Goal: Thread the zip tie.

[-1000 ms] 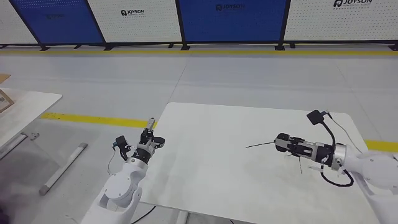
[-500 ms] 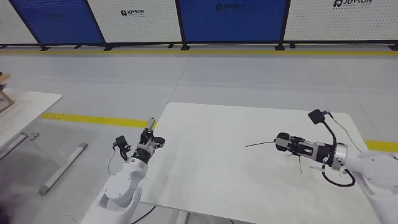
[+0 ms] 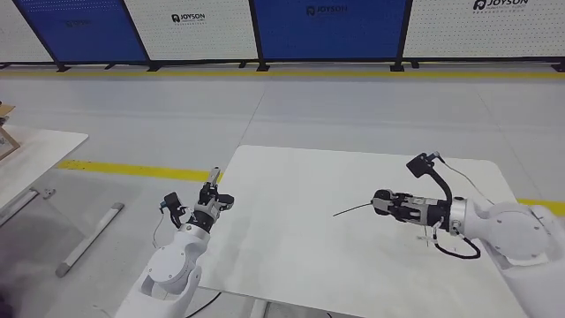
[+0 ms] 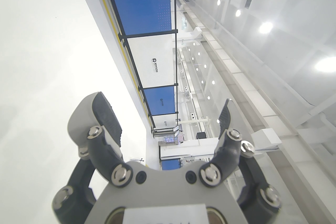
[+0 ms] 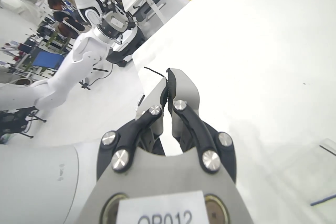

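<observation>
Zip tie (image 3: 353, 209) clamped in my right pincer (image 3: 381, 203) above the table (image 3: 291, 256), its free end pointing across toward my left pincer (image 3: 214, 182), which stands wide open and empty at the table's left edge, well apart.

The right gripper (image 3: 378, 203) is hanging over the right half of the white table (image 3: 291, 238), apparently pinching a thin black zip tie (image 3: 353, 209) that is sticking out toward the middle. The left gripper (image 3: 213, 179) is sitting at the table's left edge, well apart.
</observation>
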